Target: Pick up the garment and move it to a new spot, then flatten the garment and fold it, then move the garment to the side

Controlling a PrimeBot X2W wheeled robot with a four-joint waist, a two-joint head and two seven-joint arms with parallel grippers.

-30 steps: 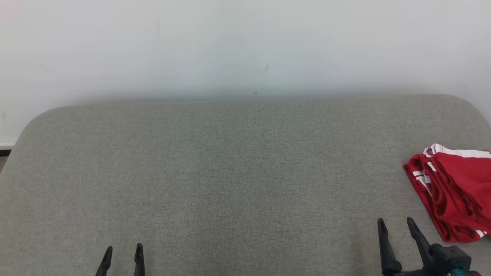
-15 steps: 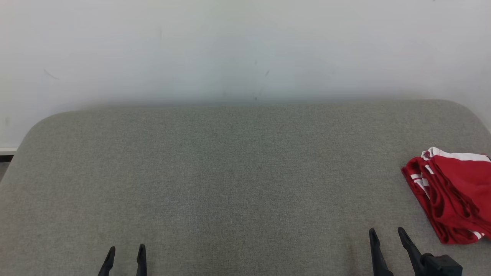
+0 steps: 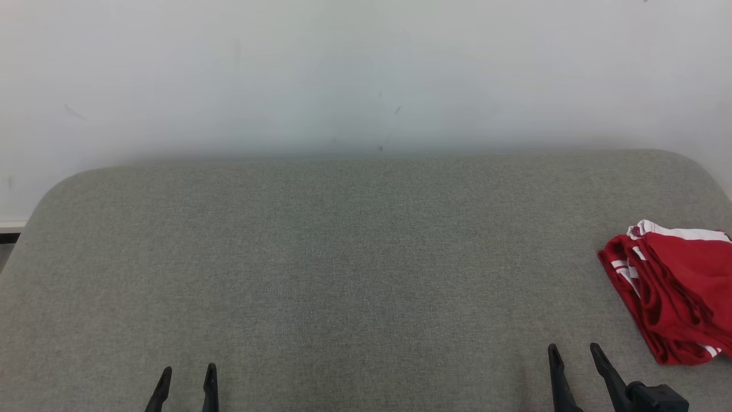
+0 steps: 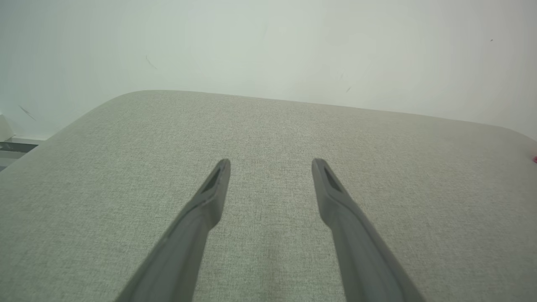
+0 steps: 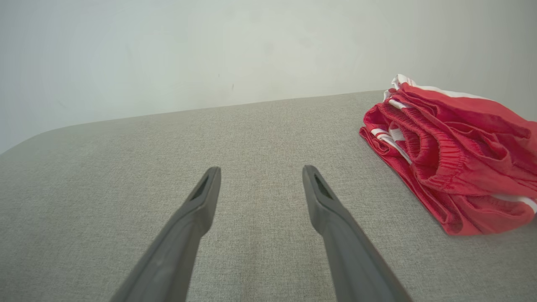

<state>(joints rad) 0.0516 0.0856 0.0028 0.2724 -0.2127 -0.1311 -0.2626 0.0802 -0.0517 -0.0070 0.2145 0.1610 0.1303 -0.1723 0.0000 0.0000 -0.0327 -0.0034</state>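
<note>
The garment (image 3: 677, 289) is a folded red piece with white stripes, lying at the right edge of the grey fabric surface (image 3: 343, 257); the right wrist view shows the garment (image 5: 453, 155) to the right of the fingers, its elastic waistband facing me. My right gripper (image 3: 573, 349) hovers open just left of and nearer than it, touching nothing. Low at the left, my left gripper (image 3: 189, 372) is open over bare fabric. In its own wrist view the left gripper (image 4: 270, 161) holds nothing, and the right gripper (image 5: 261, 168) is likewise empty.
A plain pale wall (image 3: 366, 74) rises right behind the padded surface's far edge. The surface has rounded far corners, and a strip of floor (image 3: 7, 232) shows past its left corner.
The right gripper has drawn back down and slightly left, away from the garment. The head camera tilted a little early on, shifting the whole picture down. The left gripper stays put.
</note>
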